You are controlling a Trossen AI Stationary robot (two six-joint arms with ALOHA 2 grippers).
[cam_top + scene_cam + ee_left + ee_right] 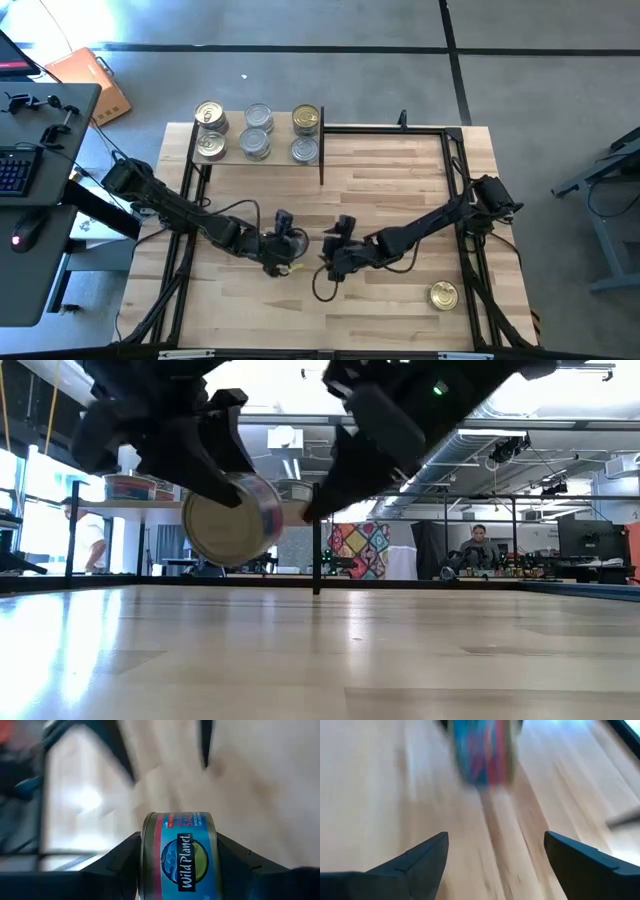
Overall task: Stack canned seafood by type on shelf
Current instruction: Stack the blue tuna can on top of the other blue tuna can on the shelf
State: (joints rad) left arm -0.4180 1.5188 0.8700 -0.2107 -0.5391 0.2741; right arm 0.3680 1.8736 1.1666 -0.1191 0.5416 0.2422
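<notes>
The shelf stands at the table's far left and bears several tins in three pairs: gold-topped, silver-topped, and a gold one behind a silver one. Near the table's middle my left gripper is shut on a blue-labelled tin, which the low view also shows. My right gripper is just to its right, open and holding nothing, facing that tin. Another gold-topped tin rests on its base at the near right. My left gripper pinches the tin between its two fingers, one on each flat end, so the label band faces out between them. The fingers slant down from the table's left. The tin is on edge, lifted clear of the table.
A black metal frame runs along the table's far and side edges. The right arm's own cable hangs in a loop by my right gripper. A desk with a keyboard stands off the left edge. A person sits far off in the room.
</notes>
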